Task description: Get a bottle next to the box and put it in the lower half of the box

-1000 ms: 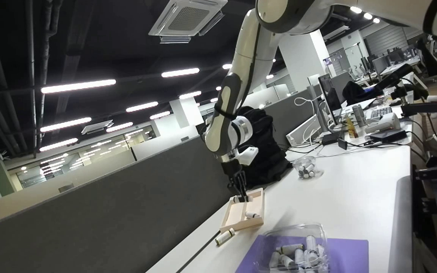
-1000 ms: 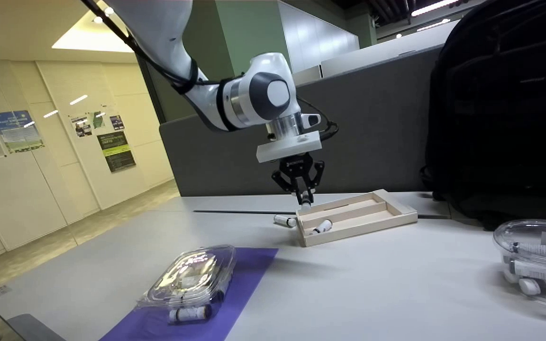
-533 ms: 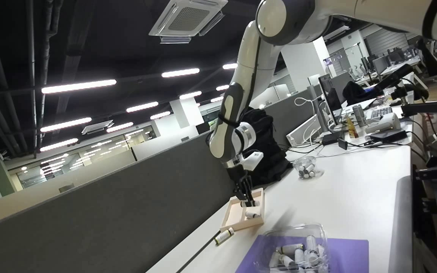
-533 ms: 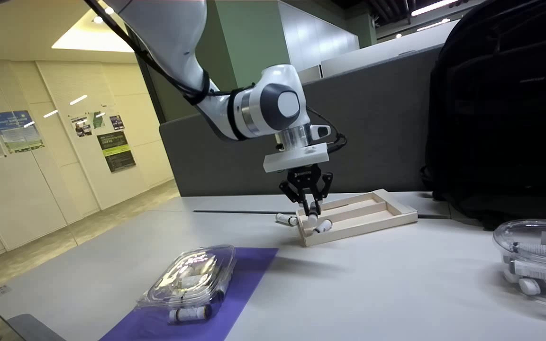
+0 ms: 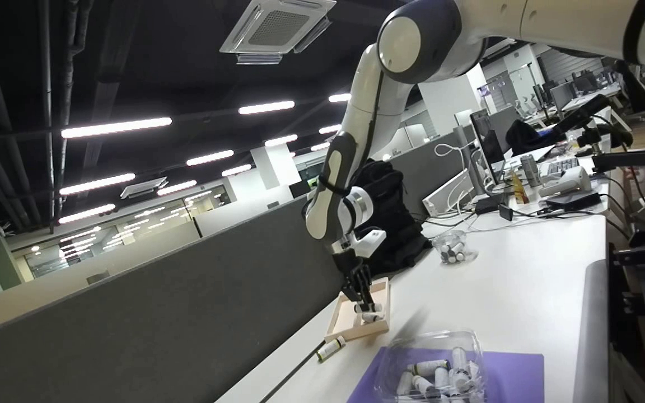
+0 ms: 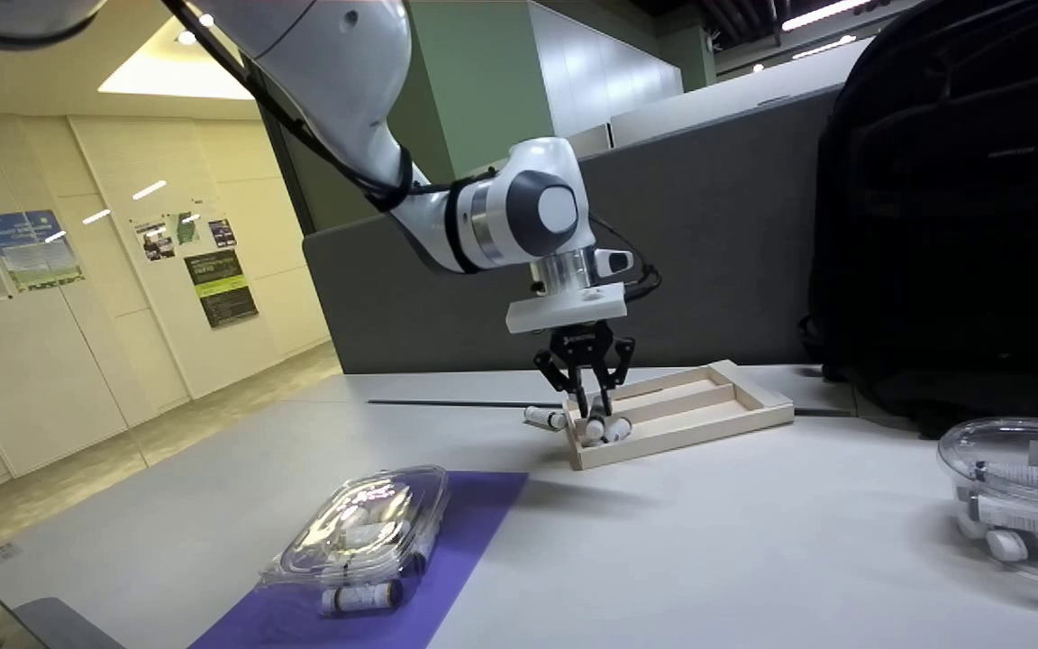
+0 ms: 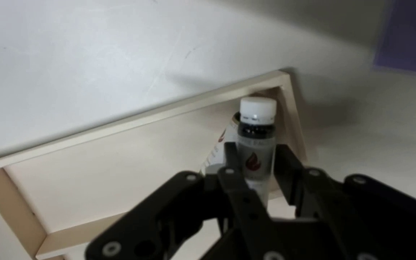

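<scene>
The shallow tan box point(image 6: 690, 442) with a dividing strip lies on the table, also in the wrist view point(image 7: 139, 124). My gripper point(image 6: 596, 411) is low over the box's corner. In the wrist view my gripper point(image 7: 255, 146) is opening around a white-capped bottle point(image 7: 253, 155), one finger on each side of its label. This bottle lies in the same compartment area as a second bottle point(image 7: 217, 151), which it partly covers; I cannot tell whether they touch. The second bottle also shows in an exterior view point(image 6: 618, 430). A third bottle point(image 6: 544, 417) lies outside, by the box's end.
A purple sheet point(image 6: 483, 514) carries a clear container point(image 6: 366, 523) with several bottles. A clear round tub point(image 6: 1019, 505) of bottles stands elsewhere on the table. A black backpack point(image 6: 951, 225) and a grey partition point(image 6: 708, 270) stand behind the box.
My gripper, with the bottle, has moved down to low beside the second bottle. The other bottles and the box have not moved.
</scene>
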